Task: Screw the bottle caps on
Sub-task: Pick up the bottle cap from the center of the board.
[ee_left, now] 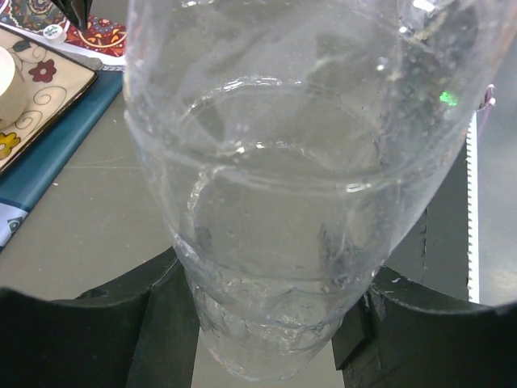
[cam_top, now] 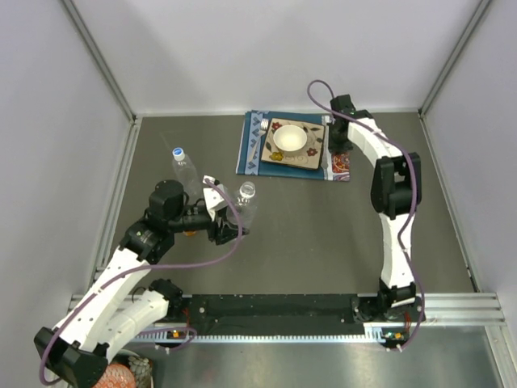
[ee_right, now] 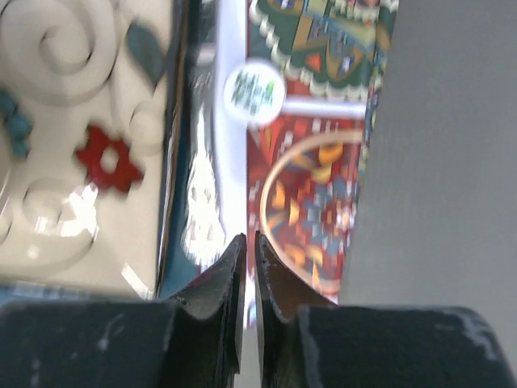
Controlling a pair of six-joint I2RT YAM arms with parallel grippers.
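**Bottle braced on the left, cap sought on the right**

From above, the left jaws clamp the open clear ribbed plastic bottle [cam_top: 245, 202] upright above the grey desk [cam_top: 323, 242], probably to keep it from turning while a cap is screwed on. Just behind it to the left stands a second clear plastic bottle with a blue-and-white cap [cam_top: 184, 166], which looks finished. The right arm [cam_top: 388, 186] reaches to the far side, its tip over the red patterned cloth [cam_top: 343, 166] beside the square floral plate [cam_top: 271, 155] that carries a white bowl [cam_top: 289, 139].

The left wrist camera is filled by the open bottle [ee_left: 275, 202]. The black jaws press on both sides low on its ribbed body, a firm hold that leaves the neck free. Far off to the upper left, a small white cap [ee_left: 55, 32] lies on the cloth [ee_left: 109, 36].

The right wrist view shows that small round white cap with green print [ee_right: 254, 91] flat on the cloth [ee_right: 323, 210], close by the plate's edge [ee_right: 81, 97]. The right jaws are drawn almost together, only a slit between them, holding nothing. They sit short of the cap and would need to spread before taking it.
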